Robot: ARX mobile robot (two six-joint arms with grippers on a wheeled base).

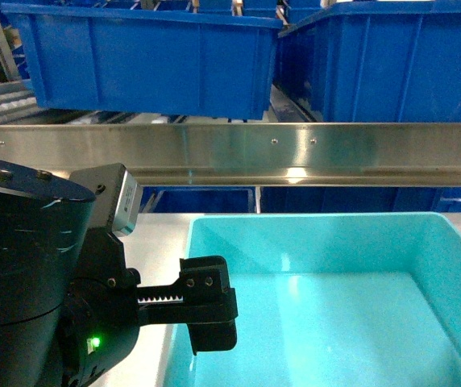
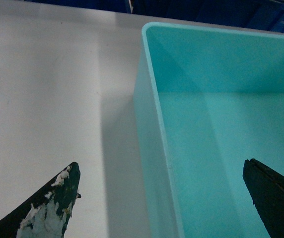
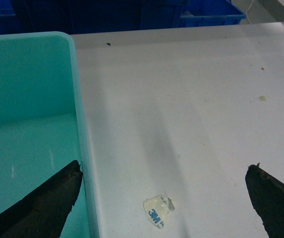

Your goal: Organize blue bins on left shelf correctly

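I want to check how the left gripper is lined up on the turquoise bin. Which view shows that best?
The left wrist view: the open left gripper straddles the turquoise bin's left wall, one finger outside, one inside. The head view shows that gripper from the side at that wall. The right wrist view doesn't show it.

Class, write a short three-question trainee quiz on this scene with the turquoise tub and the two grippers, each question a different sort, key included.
1. True or false: the left gripper straddles the left wall of the glossy turquoise plastic tub.
2. What lies on the pale grey tabletop between the right gripper fingers? A) a screw B) a torn 3M tape scrap C) a cable
3. Fill in: the tub holds ____.

Key: 1 true; 2 B; 3 nothing.
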